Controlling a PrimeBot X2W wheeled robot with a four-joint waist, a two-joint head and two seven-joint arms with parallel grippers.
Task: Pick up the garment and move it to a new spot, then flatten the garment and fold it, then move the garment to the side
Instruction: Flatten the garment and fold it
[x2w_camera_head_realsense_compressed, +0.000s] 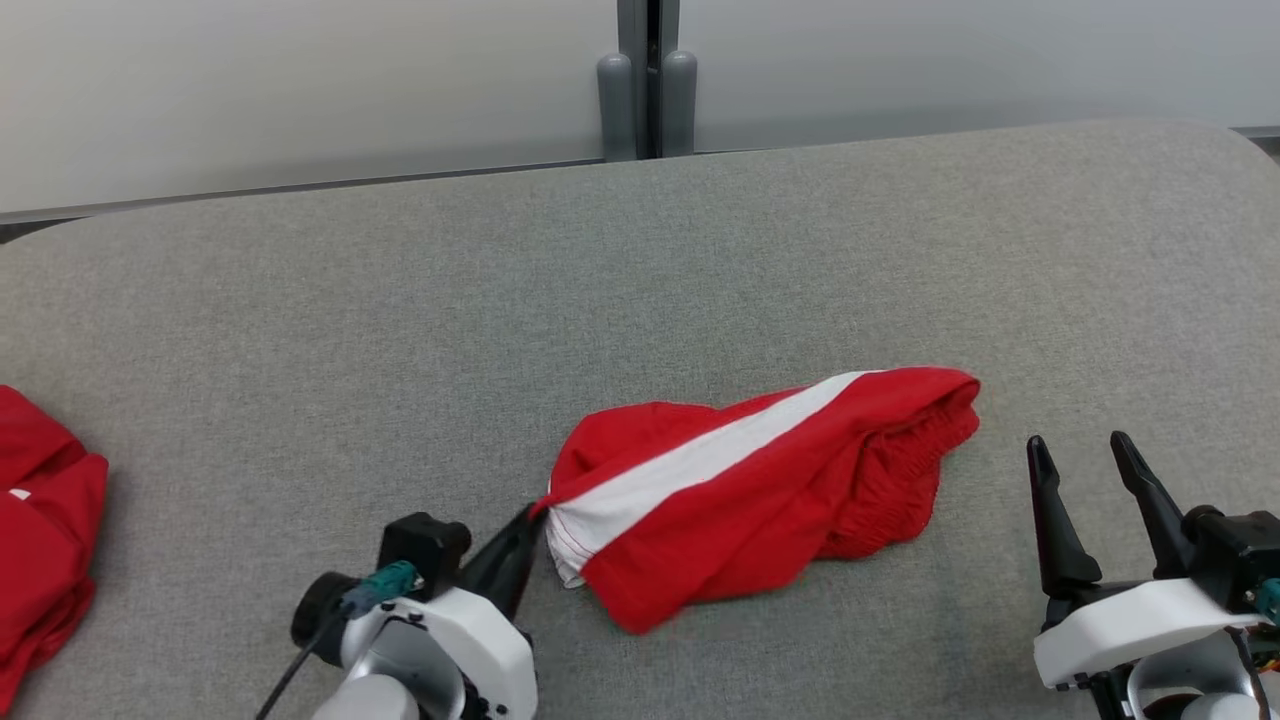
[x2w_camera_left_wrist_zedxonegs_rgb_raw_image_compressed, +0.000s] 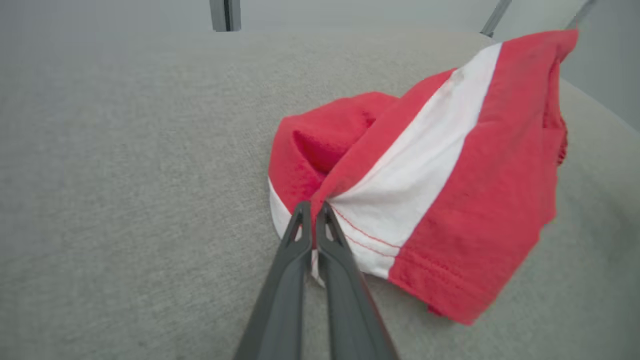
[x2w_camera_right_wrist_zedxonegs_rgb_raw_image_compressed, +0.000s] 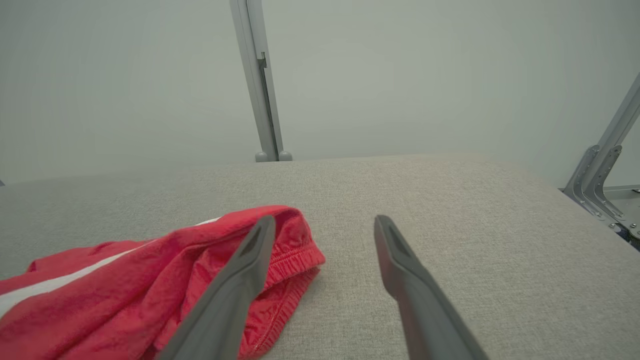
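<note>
A pair of red shorts (x2w_camera_head_realsense_compressed: 760, 480) lies crumpled just right of the middle of the table (x2w_camera_head_realsense_compressed: 400, 280), near its front edge. The table is covered in a grey, finely woven fabric and has rounded corners. The shorts are a soft, matte knit with a broad white stripe (x2w_camera_head_realsense_compressed: 690, 465) running along their length from the lower left hem up to the far right end. Red stitching lines show on the white part of the hem. The gathered, ribbed elastic waistband (x2w_camera_head_realsense_compressed: 900, 480) forms the right end, folded over on itself.

The left end effector (x2w_camera_head_realsense_compressed: 533, 515) has its two long dark fingers (x2w_camera_left_wrist_zedxonegs_rgb_raw_image_compressed: 295, 260) pressed together, clamped on the left corner of the hem where the white stripe meets the red cloth. The fabric bunches into a point at the grip.

The right end effector (x2w_camera_head_realsense_compressed: 1078, 445) is just to the right of the waistband, apart from the cloth. Its tapered fingers are spread wide and grip nothing.

A second red garment (x2w_camera_head_realsense_compressed: 40, 520) lies bunched at the table's left edge, well apart from the shorts. Behind the table are smooth pale panels joined by a grey post with two rounded caps (x2w_camera_head_realsense_compressed: 647, 100).
</note>
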